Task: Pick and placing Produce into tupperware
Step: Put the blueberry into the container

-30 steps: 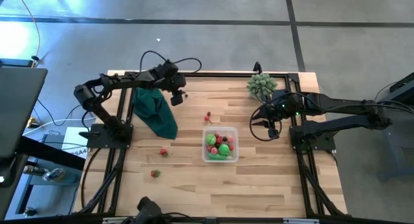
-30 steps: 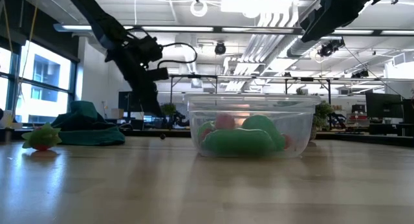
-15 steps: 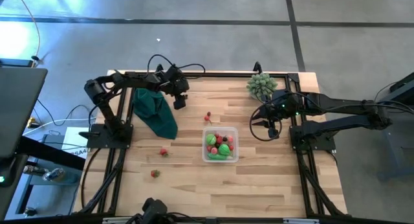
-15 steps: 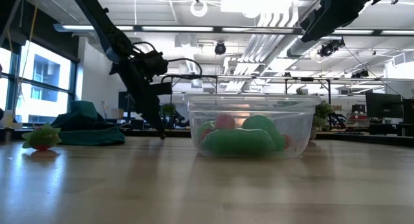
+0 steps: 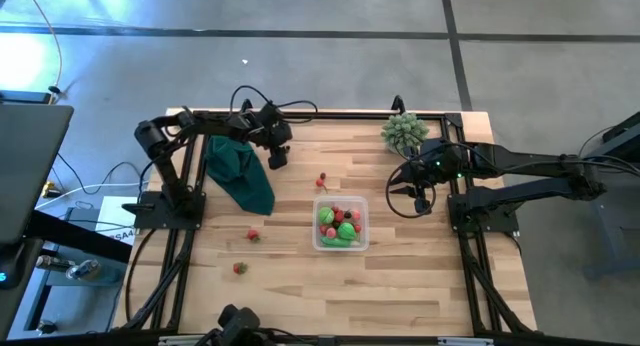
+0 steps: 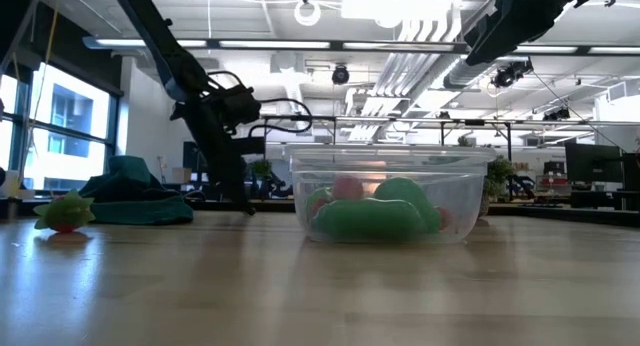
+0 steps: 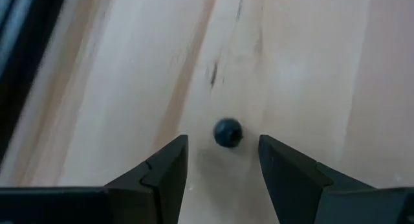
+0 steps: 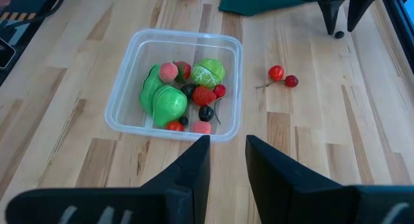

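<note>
Left tool (image 7: 222,160): fingers are spread, nothing pinched; it is held low over the surface (image 5: 400,286) beside the dark green cloth (image 5: 240,171).
Dark berry (image 7: 228,132): seen on the wood just ahead of the left tool's tips, in line with the gap, apart from both fingers.
Right tool (image 8: 228,162): raised near the spiky plant (image 5: 404,131); a narrow gap is seen between the fingers, nothing held.
Tupperware (image 8: 126,88): ahead of and below the right tool, filled with produce (image 8: 169,98).
Cherry pair (image 8: 282,76): loose between tupperware and left tool.
</note>
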Action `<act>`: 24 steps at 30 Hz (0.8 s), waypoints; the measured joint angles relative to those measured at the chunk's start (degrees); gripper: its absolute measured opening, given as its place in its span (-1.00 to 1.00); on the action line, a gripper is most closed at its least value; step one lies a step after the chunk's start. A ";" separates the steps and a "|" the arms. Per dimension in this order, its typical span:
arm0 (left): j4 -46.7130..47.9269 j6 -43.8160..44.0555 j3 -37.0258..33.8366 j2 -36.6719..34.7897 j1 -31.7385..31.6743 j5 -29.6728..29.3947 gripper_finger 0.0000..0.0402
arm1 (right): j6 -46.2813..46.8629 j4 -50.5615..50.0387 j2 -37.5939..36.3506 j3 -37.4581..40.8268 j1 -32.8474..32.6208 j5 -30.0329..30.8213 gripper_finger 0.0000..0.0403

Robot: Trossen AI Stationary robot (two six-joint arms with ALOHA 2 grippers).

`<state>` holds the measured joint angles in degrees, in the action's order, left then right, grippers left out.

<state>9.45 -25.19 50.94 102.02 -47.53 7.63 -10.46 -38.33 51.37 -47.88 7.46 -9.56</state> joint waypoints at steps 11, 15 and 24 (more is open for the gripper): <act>-0.27 0.00 0.16 0.06 0.04 -0.21 -0.12 | 0.00 0.00 -0.02 0.00 -0.01 0.00 -0.56; -0.43 -0.02 0.16 0.06 0.04 -0.19 -0.12 | 0.00 0.00 0.00 0.00 -0.01 0.01 -0.56; -0.46 -0.34 0.16 0.06 0.42 -0.02 -0.12 | 0.00 0.00 -0.01 0.00 -0.02 0.00 -0.56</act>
<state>8.99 -25.53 51.09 102.08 -47.11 7.62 -10.47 -38.33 51.37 -47.88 7.45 -9.56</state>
